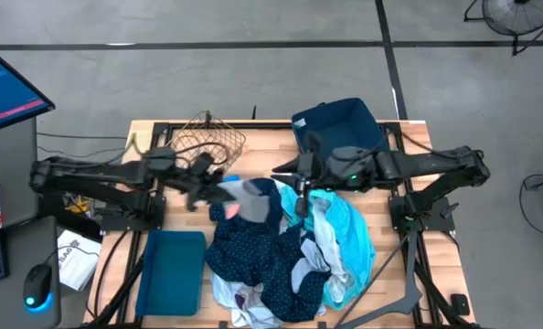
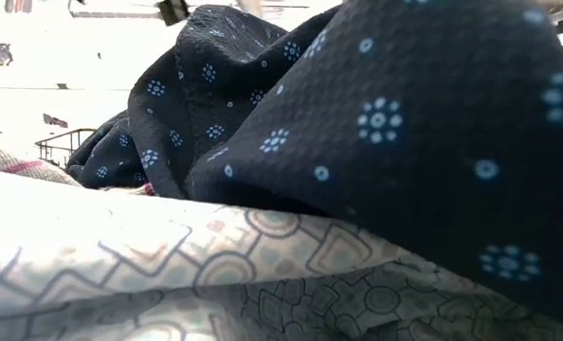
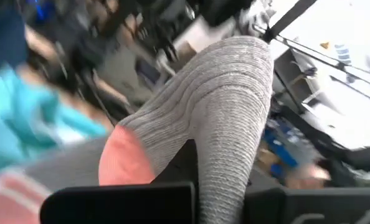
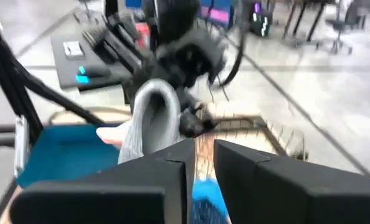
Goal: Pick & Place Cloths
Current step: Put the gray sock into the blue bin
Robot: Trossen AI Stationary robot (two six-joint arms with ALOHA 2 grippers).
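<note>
A grey ribbed sock with a coral heel [image 3: 222, 112] hangs from my left gripper [image 1: 209, 189] over the far left of the cloth pile; the sock [image 1: 250, 202] hangs in the air above it. The pile [image 1: 281, 251] holds a navy white-dotted cloth [image 2: 405, 123], a turquoise cloth [image 1: 349, 233] and a white patterned cloth [image 2: 168, 275]. My right gripper [image 4: 202, 155] hovers partly open over the pile's far edge [image 1: 294, 178] and faces the left gripper. Nothing shows between its fingertips. My left gripper pinches the grey sock between its two fingers, on the ribbed leg part [image 3: 221, 193] just past the coral heel [image 3: 126, 158]. The fingers come level from the table's left. The sock bends over beyond the fingers, and its free end droops toward the pile.
A wire basket [image 1: 207, 139] stands at the far left, behind the left gripper. A navy fabric bin [image 1: 345, 123] sits at the far edge behind the right arm. A teal tray [image 1: 171, 270] lies near left. The pile fills the low view.
</note>
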